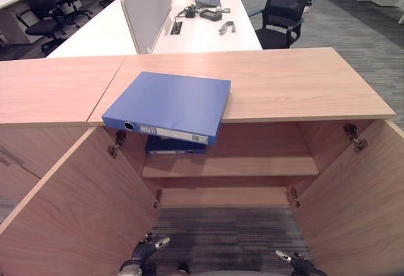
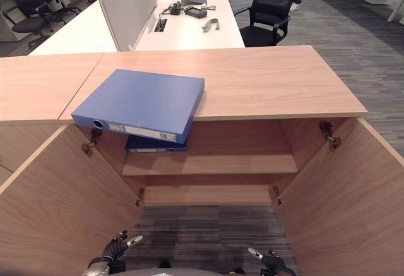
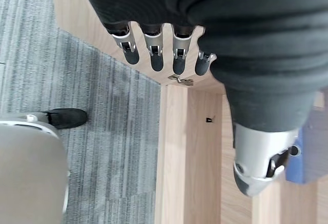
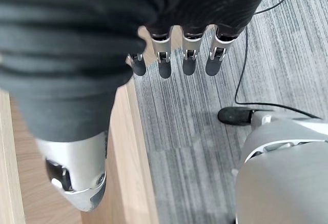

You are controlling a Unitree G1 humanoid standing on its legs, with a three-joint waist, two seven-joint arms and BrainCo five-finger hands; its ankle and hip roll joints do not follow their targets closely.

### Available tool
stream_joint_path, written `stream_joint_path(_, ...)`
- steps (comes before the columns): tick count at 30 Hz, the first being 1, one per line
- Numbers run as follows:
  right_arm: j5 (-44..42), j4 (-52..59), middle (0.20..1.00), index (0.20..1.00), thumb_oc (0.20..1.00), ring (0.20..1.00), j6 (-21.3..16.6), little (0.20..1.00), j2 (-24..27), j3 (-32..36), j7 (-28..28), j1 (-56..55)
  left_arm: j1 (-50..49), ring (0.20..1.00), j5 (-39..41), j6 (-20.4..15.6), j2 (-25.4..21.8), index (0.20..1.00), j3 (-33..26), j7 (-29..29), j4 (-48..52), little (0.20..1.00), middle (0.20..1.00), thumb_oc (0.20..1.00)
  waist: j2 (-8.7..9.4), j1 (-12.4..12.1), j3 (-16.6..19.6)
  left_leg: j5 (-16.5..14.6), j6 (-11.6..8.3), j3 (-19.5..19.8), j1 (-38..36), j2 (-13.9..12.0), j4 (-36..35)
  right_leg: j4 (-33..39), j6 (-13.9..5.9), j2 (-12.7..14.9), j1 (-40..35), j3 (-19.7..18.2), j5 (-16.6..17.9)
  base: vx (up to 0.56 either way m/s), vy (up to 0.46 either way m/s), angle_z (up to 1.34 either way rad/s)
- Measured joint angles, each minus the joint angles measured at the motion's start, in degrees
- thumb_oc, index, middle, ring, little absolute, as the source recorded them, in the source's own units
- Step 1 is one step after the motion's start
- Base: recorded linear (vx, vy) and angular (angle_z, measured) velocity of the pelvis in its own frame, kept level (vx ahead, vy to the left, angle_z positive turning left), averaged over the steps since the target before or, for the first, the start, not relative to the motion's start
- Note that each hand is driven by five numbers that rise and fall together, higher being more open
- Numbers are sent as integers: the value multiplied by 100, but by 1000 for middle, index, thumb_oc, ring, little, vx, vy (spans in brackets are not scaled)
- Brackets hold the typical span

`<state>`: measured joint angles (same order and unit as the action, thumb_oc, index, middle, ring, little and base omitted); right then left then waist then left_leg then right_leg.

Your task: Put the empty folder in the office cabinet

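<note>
Both hands hang low in front of the cabinet [image 1: 252, 80], and neither carries a thing. The left hand [image 1: 146, 249] sits just inside the cabinet's open left door [image 1: 69, 213], fingers [image 3: 154, 55] straight and slack with nothing between them and the thumb. The right hand [image 1: 293, 263] mirrors it by the cabinet's right door [image 1: 360, 213], fingers [image 4: 187, 57] loose and extended over the grey carpet [image 1: 221, 232], empty as well.

Up from there, the blue folder [image 1: 167, 104] lies flat on the cabinet's top, at its left front corner, spine end jutting out past the front edge over the opening. Under it, inside the cabinet, a second, darker folder [image 1: 175, 144] rests on the upper shelf [image 1: 246, 165] against the left wall. The lower shelf [image 1: 224, 195] shows nothing on it. Beyond the cabinet stand white desks [image 1: 189, 33] and a black office chair [image 1: 284, 7].

So by my reading the grasp has not yet begun; this is the reach stage. Next, a hand has to rise to the cabinet's top, close on that overhanging spine end, draw the folder off the edge, then lower it into the opening and slide it onto a shelf, most easily on the free stretch right of the darker folder.
</note>
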<state>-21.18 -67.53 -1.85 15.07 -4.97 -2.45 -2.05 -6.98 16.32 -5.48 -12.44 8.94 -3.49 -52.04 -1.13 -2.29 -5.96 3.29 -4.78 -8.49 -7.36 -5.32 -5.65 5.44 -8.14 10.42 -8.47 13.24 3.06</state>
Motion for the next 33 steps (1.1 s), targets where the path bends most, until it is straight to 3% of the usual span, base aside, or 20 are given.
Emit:
stream_joint_path(7, 12, 9, 1000, 1000, 1000, 1000, -1, 1000, -5, 0, 3, 20, -81, 1000, -299, 21, -268, 1000, 2, -78, 841, 1000, 1000, 1000, -8, -59, -23, 0, -2, 8, -90, 3, 48, -1, 1, -17, -88, -3, 22, 0, 0, 0)
stream_joint_path(10, 41, 19, 1000, 1000, 1000, 1000, 0, 1000, 2, 33, 0, 6, -341, 1000, -882, 36, -740, 1000, -93, -216, 2192, 1000, 1000, 1000, 5, -155, -44, -3, -3, 23, -115, 0, -3, 1, 2, -18, -133, 6, 18, -4, -46, 2)
stream_joint_path(13, 41, 24, 1000, 1000, 1000, 1000, -5, 1000, -2, 78, -7, -14, -669, 1000, -1470, -5, -930, 1000, -631, -431, 3424, 1000, 1000, 1000, 51, -238, -70, -15, -16, 49, -137, -4, -4, 1, 6, -18, -166, 25, 11, 6, -40, 4)
stream_joint_path(19, 48, 2, 1000, 1000, 1000, 1000, -31, 1000, -38, 110, -37, -169, -689, 1000, -2443, -207, -1098, 1000, -981, -1047, 3930, 1000, 1000, 1000, 110, -421, -106, -16, -16, 92, -127, -5, -3, 2, 14, -19, -175, 56, -3, 14, -40, 3)
stream_joint_path(24, 47, 8, 1000, 1000, 1000, 1000, -61, 1000, -58, 81, -98, -202, -644, 1000, -3438, -263, -1392, 1000, -1129, -1607, 4464, 1000, 1000, 1000, 176, -437, -115, -6, -8, 103, -132, -4, -3, 2, 16, -21, -189, 68, -4, 13, -12, 0)
stream_joint_path(33, 46, 3, 1000, 1000, 1000, 1000, -150, 1000, -63, 25, -137, -277, -121, 1000, -4778, -289, -2184, 1000, -1029, -2082, 4842, 1000, 1000, 1000, 169, -403, -119, 25, -49, 292, -100, -5, -4, 1, 11, -34, -285, 270, -33, 17, -8, 10)
